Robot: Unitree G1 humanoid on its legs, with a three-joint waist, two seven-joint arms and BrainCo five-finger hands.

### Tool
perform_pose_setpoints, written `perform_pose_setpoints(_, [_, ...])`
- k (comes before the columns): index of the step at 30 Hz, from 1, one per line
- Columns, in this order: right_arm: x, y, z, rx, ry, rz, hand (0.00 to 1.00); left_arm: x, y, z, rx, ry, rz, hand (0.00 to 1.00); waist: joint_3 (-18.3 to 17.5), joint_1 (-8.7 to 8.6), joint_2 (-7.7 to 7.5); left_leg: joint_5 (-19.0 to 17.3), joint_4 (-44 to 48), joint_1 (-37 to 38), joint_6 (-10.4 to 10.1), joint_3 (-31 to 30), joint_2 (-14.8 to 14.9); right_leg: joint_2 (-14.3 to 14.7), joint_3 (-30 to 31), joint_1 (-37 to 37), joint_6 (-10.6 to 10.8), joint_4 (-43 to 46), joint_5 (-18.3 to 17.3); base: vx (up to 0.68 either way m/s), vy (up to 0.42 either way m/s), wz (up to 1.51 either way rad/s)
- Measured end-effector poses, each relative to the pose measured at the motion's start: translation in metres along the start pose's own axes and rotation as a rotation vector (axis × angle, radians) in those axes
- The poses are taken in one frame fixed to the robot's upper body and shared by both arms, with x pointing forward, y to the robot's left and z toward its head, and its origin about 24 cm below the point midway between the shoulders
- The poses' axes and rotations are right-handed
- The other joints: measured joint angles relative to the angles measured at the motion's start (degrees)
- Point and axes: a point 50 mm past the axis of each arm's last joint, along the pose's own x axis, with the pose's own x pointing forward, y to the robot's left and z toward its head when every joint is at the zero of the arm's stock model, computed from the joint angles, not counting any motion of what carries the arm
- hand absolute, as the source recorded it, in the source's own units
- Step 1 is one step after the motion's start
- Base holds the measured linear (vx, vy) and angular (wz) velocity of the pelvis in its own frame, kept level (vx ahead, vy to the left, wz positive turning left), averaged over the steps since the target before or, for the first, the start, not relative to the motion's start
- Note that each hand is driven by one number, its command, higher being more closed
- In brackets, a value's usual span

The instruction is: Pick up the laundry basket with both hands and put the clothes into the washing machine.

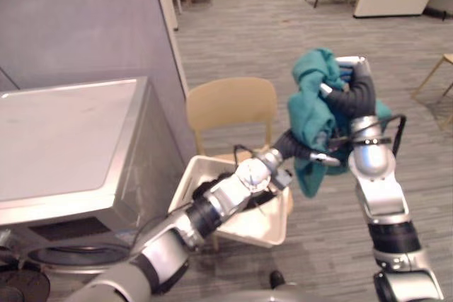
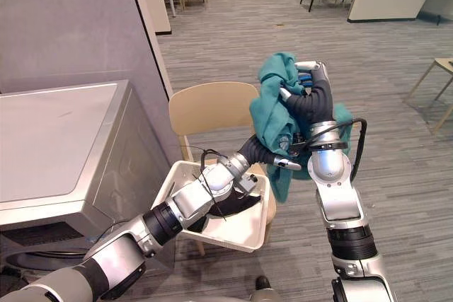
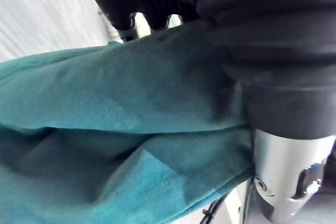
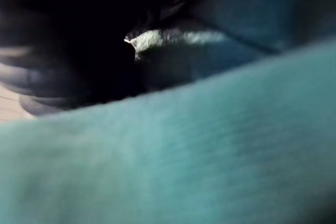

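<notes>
Two hands meet at the teal garment (image 1: 311,114), held up just right of the laundry basket (image 1: 265,225) on its chair (image 1: 230,107). The right hand (image 1: 352,76) has its fingers curled round the top, while the left hand (image 1: 301,148) is buried in the lower folds, and whether it has a grip is impossible to tell. A clean finish likely calls for gathering the hanging tail, then swinging the bundle left and down to the washing machine (image 1: 64,146).

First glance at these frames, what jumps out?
The teal garment held high at right of centre, with the right hand curled round its top and the left hand against it lower down. Below it a white laundry basket sits on a tan chair. The silver washing machine stands at the left.
</notes>
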Motion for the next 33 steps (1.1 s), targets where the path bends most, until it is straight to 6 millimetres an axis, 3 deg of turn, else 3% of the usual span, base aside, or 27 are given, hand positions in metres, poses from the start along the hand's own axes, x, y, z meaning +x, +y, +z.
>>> perform_pose_setpoints(5, [0.001, 0.002, 0.01, 0.017, -0.044, 0.007, 1.0, 0.008, 0.003, 0.007, 0.017, -0.017, 0.028, 0.0, 0.3, -0.2, -0.42, -0.3, 0.2, 0.1, 0.0, 0.5, -0.2, 0.0, 0.5, -0.2, 0.1, 0.0, 0.1, 0.01, -0.011, -0.08])
perform_pose_setpoints(11, [0.002, 0.019, 0.017, 0.096, -0.069, 0.029, 1.0, 0.018, 0.006, 0.023, -0.001, -0.063, 0.064, 0.0, 0.4, -0.04, -0.68, -0.4, 0.2, 0.2, 0.1, 1.3, -0.2, 0.4, 1.1, -0.2, 0.2, 0.0, 0.2, -0.01, -0.019, -0.05])
perform_pose_setpoints(12, [0.002, 0.019, 0.018, 0.098, -0.071, 0.03, 1.0, 0.018, 0.008, 0.024, -0.004, -0.064, 0.071, 1.0, 0.4, -0.03, -0.68, -0.5, 0.2, 0.2, 0.1, 1.4, -0.2, 0.4, 1.2, -0.2, 0.2, 0.0, 0.2, -0.03, -0.027, -0.06])
perform_pose_setpoints(24, [-0.025, 0.024, 0.017, 0.198, -0.052, 0.019, 1.0, 0.019, 0.043, 0.039, -0.147, -0.12, 0.253, 1.0, 0.5, -0.03, -0.59, -0.7, 0.2, 0.3, 0.1, 1.9, -0.2, 0.6, 1.3, -0.2, 0.2, 0.1, 0.2, -0.01, -0.02, -0.02])
perform_pose_setpoints(28, [-0.035, 0.015, 0.009, 0.198, -0.005, -0.037, 1.0, 0.017, 0.049, 0.04, -0.143, -0.124, 0.273, 1.0, 0.6, 0.14, -0.44, -0.7, 0.2, 0.3, 0.1, 1.9, -0.2, 0.6, 1.2, -0.2, 0.2, 0.2, 0.2, 0.0, 0.0, 0.0])
perform_pose_setpoints(29, [-0.04, 0.011, 0.005, 0.194, 0.02, -0.063, 0.0, 0.016, 0.051, 0.041, -0.137, -0.131, 0.275, 1.0, 0.9, 0.13, -0.38, -0.7, 0.2, 0.3, 0.1, 1.9, -0.2, 0.6, 1.2, -0.2, 0.2, 0.2, 0.1, 0.0, 0.0, 0.0])
perform_pose_setpoints(33, [-0.05, -0.004, -0.004, 0.161, 0.075, -0.12, 0.0, 0.014, 0.059, 0.047, -0.149, -0.158, 0.302, 1.0, 1.5, 0.09, -0.02, -0.7, 0.2, 0.3, 0.1, 1.9, -0.2, 0.6, 1.2, -0.2, 0.2, 0.2, 0.1, 0.0, 0.0, 0.0])
